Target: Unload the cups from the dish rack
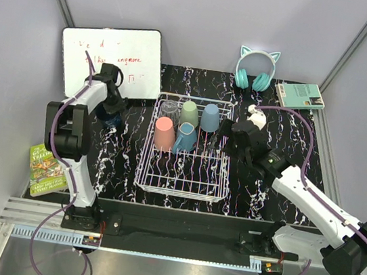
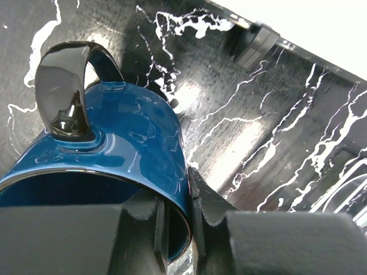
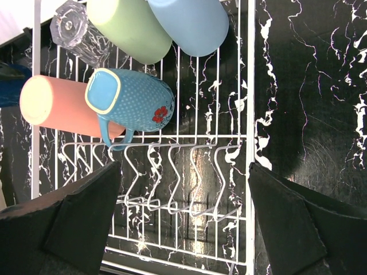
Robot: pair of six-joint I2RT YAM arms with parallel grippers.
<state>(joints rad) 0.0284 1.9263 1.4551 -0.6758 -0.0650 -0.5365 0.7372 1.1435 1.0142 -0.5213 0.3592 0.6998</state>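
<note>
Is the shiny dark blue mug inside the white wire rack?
No, the left gripper holds the shiny dark blue mug outside the white wire rack, off to its left.

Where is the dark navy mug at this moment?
In the top view the navy mug is outside and left of the dish rack, just below the whiteboard. The left gripper is shut on its wall.

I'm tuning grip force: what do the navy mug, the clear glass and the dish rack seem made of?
The navy mug looks like glazed ceramic: glossy, with sharp reflections on body and handle. The clear glass is see-through with a faceted base; glass or hard plastic, unclear which. The dish rack is thin bent rods, probably metal wire under smooth white coating.
</note>
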